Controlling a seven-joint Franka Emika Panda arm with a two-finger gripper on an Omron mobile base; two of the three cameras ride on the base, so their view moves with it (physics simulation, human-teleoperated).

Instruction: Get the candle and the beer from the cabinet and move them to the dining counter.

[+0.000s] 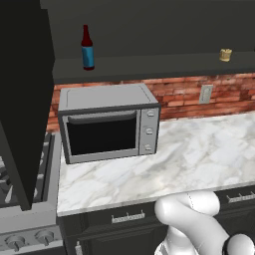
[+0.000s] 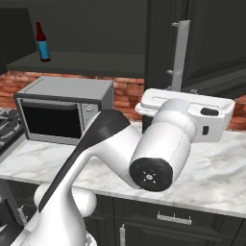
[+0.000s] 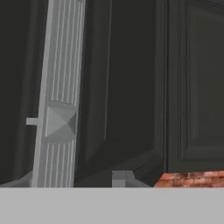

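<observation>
Open black cabinet (image 1: 149,35), shelf exposed above a marble worktop (image 1: 199,149); its door (image 2: 206,43) carries a vertical silver bar handle (image 2: 180,53). The toaster oven (image 1: 107,122) stands below the shelf. The beer (image 1: 87,48) stands upright at shelf left, long axis vertical, neck up. The candle (image 1: 225,55) sits upright, well apart, at shelf right. The gripper (image 3: 74,186) faces the handle; its opening cannot be told.

no readable text, beer (image 1: 87,48) label (blue) blank

Cabinet (image 3: 131,87) door, silver handle (image 3: 59,96), brick (image 3: 192,179).
</observation>
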